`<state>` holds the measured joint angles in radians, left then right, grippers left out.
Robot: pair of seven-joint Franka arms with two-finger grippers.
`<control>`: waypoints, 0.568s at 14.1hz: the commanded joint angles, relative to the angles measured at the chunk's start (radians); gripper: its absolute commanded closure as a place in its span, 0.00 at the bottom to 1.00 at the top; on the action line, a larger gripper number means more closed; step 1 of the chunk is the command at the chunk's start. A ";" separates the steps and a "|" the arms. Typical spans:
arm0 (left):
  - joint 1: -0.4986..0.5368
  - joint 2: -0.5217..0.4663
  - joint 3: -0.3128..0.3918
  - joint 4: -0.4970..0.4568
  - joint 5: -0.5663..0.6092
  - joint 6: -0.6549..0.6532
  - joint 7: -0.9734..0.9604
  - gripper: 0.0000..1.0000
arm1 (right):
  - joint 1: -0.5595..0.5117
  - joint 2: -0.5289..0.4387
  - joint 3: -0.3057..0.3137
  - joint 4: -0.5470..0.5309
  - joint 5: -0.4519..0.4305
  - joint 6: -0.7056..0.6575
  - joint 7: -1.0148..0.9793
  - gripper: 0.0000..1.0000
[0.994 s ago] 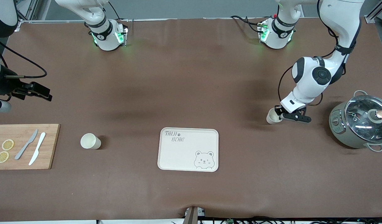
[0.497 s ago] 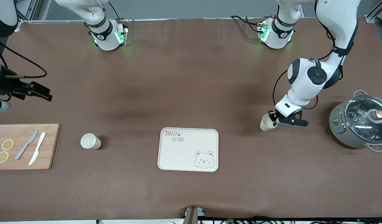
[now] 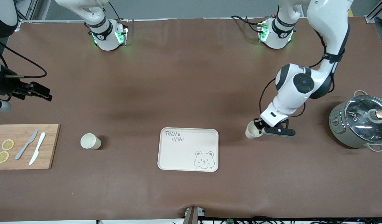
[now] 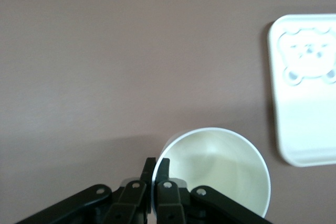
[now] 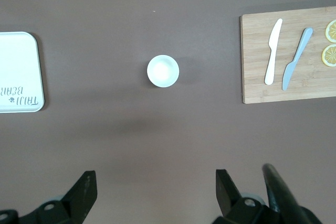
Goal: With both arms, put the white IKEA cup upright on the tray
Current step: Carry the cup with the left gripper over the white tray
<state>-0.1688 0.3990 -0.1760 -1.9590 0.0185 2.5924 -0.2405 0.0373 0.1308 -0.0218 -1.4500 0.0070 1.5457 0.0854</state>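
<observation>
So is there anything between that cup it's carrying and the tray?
Nothing visible. The left gripper, shut on the cup's rim, holds it over bare table toward the left arm's end of the tray. The right gripper waits open.

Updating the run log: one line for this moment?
left gripper: shut on white cup, above table beside tray | right gripper: open, waiting | second cup: on table

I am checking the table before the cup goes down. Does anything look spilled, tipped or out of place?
Nothing stands out. The tray lies flat and bare. One cup stands upright between it and the cutting board. The left gripper holds the other cup by its rim.
</observation>
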 commanded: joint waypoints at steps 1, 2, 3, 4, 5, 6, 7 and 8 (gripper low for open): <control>-0.044 0.115 0.007 0.173 0.009 -0.082 -0.052 1.00 | 0.000 0.003 0.002 0.008 -0.002 -0.006 -0.007 0.00; -0.057 0.139 0.007 0.221 0.014 -0.118 -0.066 1.00 | -0.002 0.003 0.002 0.008 -0.002 -0.006 -0.007 0.00; -0.070 0.162 0.007 0.273 0.014 -0.150 -0.078 1.00 | -0.002 0.003 0.002 0.008 -0.002 -0.006 -0.007 0.00; -0.089 0.182 0.009 0.319 0.017 -0.191 -0.097 1.00 | -0.002 0.003 0.002 0.008 -0.002 -0.006 -0.007 0.00; -0.104 0.202 0.010 0.365 0.017 -0.230 -0.111 1.00 | -0.002 0.003 0.002 0.008 -0.002 -0.007 -0.007 0.00; -0.118 0.217 0.012 0.402 0.017 -0.259 -0.124 1.00 | -0.004 0.003 0.002 0.008 -0.002 -0.007 -0.007 0.00; -0.133 0.231 0.013 0.434 0.017 -0.282 -0.137 1.00 | -0.004 0.003 0.002 0.008 -0.002 -0.009 -0.007 0.00; -0.146 0.247 0.015 0.465 0.017 -0.297 -0.144 1.00 | -0.004 0.003 0.002 0.008 -0.002 -0.009 -0.007 0.00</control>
<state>-0.2817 0.5959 -0.1750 -1.5953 0.0185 2.3518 -0.3528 0.0373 0.1308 -0.0219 -1.4500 0.0070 1.5454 0.0854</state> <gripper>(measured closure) 0.952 0.000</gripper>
